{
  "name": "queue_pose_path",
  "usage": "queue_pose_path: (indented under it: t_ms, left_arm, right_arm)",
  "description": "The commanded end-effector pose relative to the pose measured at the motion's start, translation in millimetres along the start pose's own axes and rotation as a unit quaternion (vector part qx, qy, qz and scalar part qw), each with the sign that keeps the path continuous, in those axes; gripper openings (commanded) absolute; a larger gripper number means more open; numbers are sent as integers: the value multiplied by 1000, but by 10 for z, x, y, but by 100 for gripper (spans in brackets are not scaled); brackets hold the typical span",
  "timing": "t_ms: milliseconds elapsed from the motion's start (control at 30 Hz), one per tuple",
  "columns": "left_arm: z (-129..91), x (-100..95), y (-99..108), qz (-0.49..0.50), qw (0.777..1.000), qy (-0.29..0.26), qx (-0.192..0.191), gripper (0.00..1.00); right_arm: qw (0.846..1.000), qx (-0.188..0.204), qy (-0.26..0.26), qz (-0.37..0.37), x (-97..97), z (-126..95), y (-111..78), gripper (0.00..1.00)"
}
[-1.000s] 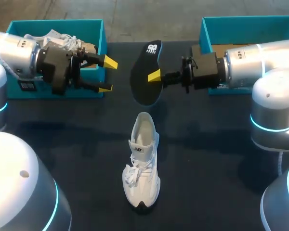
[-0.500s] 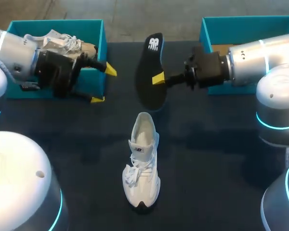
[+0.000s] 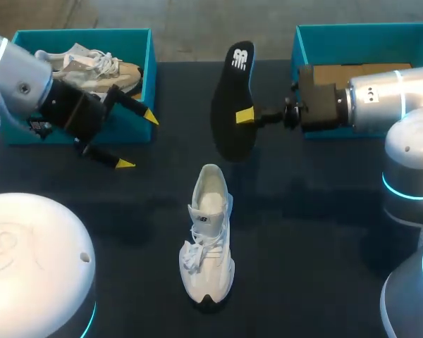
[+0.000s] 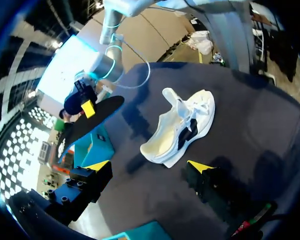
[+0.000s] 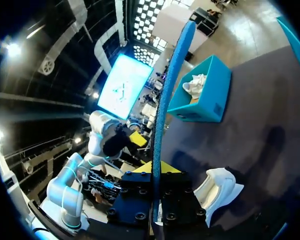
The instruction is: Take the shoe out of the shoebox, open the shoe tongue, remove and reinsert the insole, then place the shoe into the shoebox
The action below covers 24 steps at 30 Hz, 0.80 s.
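Note:
A white shoe (image 3: 208,239) stands upright in the middle of the dark table, toe toward the near edge, with its tongue pulled up. Above and beyond its heel my right gripper (image 3: 245,115) is shut on a black insole (image 3: 234,98), gripping its side so it hangs in the air. In the right wrist view the insole (image 5: 167,90) shows edge-on, blue, between the fingers of my right gripper (image 5: 156,169), with the shoe (image 5: 217,192) below. My left gripper (image 3: 136,139) stands open and holds nothing, in front of the left shoebox (image 3: 81,33). In its own view my left gripper (image 4: 149,167) faces the shoe (image 4: 182,127).
The left teal shoebox holds another light shoe (image 3: 102,63). At the back right a second teal shoebox (image 3: 359,29) has brown card (image 3: 338,70) inside. Dark bare tabletop (image 3: 317,211) lies around the white shoe.
My right gripper has carried the insole to the right and a little farther back. My left arm has drawn back to the left and turned, its gripper staying open.

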State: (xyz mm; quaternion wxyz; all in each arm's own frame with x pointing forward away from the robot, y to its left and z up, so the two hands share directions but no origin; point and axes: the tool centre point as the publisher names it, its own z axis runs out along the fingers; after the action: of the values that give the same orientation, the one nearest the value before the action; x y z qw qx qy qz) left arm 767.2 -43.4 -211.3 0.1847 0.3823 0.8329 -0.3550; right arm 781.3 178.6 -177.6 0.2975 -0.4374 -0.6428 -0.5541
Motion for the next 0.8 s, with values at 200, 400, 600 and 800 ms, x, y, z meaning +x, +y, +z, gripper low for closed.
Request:
queue_pose_path:
  t_ms: [200, 400, 600, 800]
  left_arm:
    - [1, -61, -23, -22, 998, 59, -9, 100]
    - [132, -7, 9, -118, 987, 104, -9, 100]
    - [225, 101, 34, -182, 974, 124, -55, 100]
    - [414, 289, 113, -241, 956, 149, -73, 100]
  right_arm:
    - [1000, -1, -2, 0, 12, 9, -8, 0]
    - [999, -41, 5, -29, -86, 21, -126, 0]
    - [997, -49, 5, -62, -202, 68, -139, 0]
    - [995, -48, 1, -92, -255, 170, -100, 0]
